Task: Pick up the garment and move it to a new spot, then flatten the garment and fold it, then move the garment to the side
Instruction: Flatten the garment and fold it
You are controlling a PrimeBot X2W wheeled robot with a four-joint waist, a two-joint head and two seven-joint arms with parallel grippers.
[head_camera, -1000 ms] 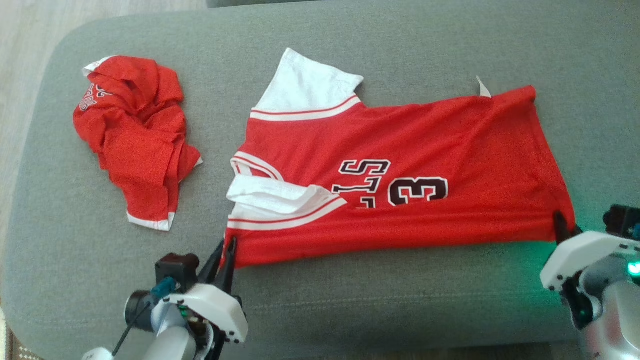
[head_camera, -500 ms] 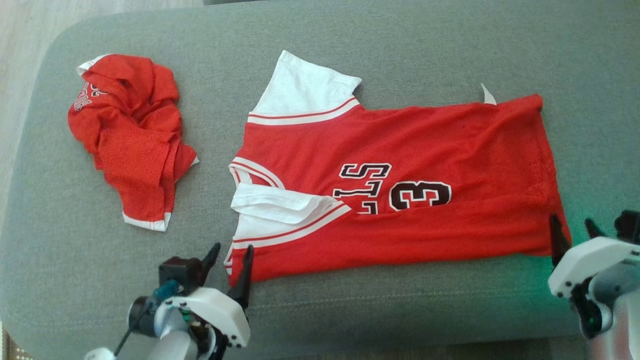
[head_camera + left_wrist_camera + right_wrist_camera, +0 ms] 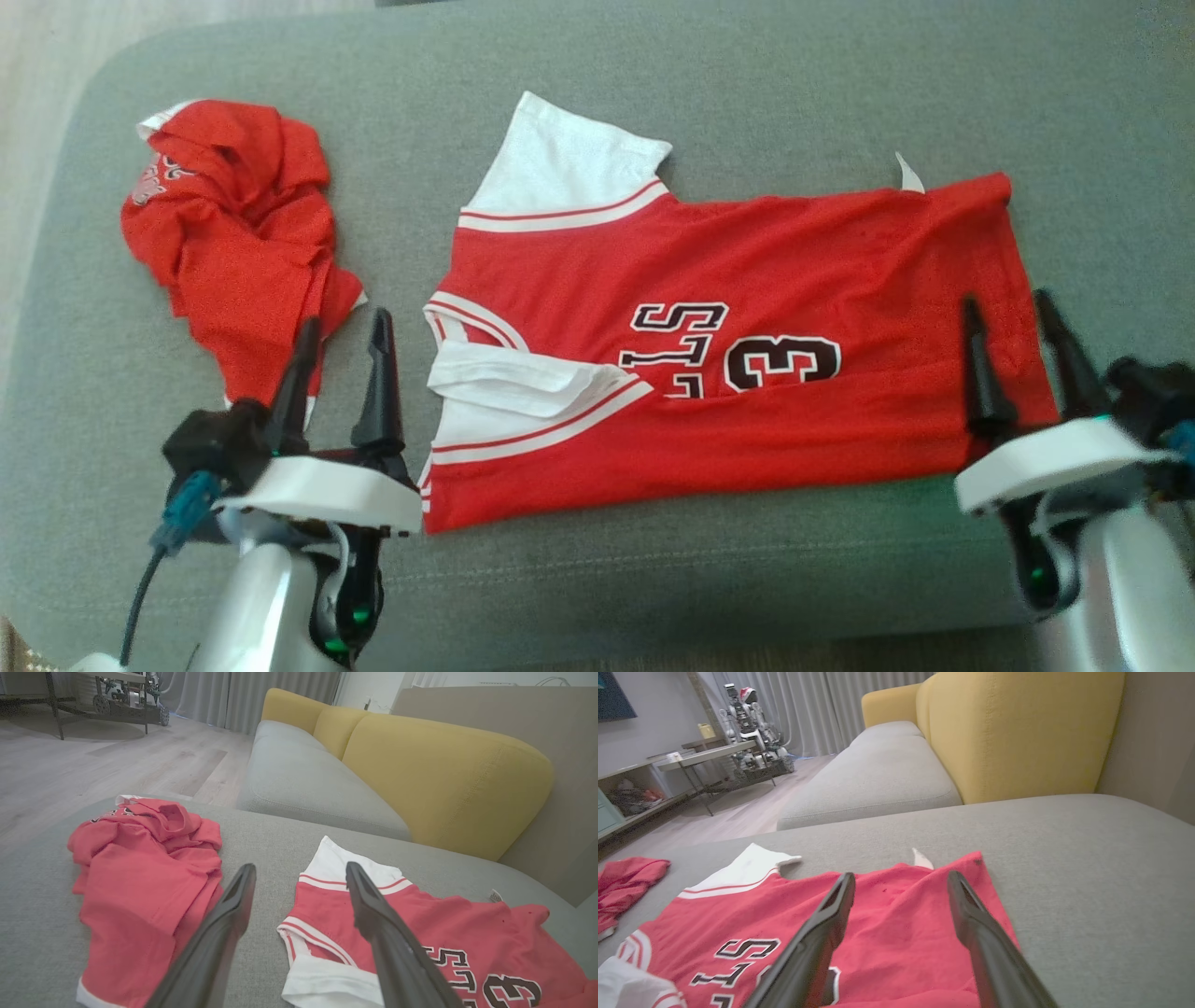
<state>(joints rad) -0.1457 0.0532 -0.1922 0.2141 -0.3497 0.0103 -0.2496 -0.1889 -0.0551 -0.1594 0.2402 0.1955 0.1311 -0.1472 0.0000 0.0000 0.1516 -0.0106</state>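
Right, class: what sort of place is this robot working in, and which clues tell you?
Most likely a home living room: a grey sofa with yellow back cushions, long curtains, and a wood floor.

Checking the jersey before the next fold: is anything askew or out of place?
Yes: the near white sleeve of the jersey is folded over onto the chest, unlike the flat far sleeve. A second red garment lies crumpled beside it.

At the head view's lower left, the left pincer (image 3: 344,322) hid most of the lower hem of the crumpled garment (image 3: 233,224). Lettering (image 3: 677,345) on the jersey (image 3: 747,252) lay partly under a fold; both wrist views cropped the jersey at the bottom edge.
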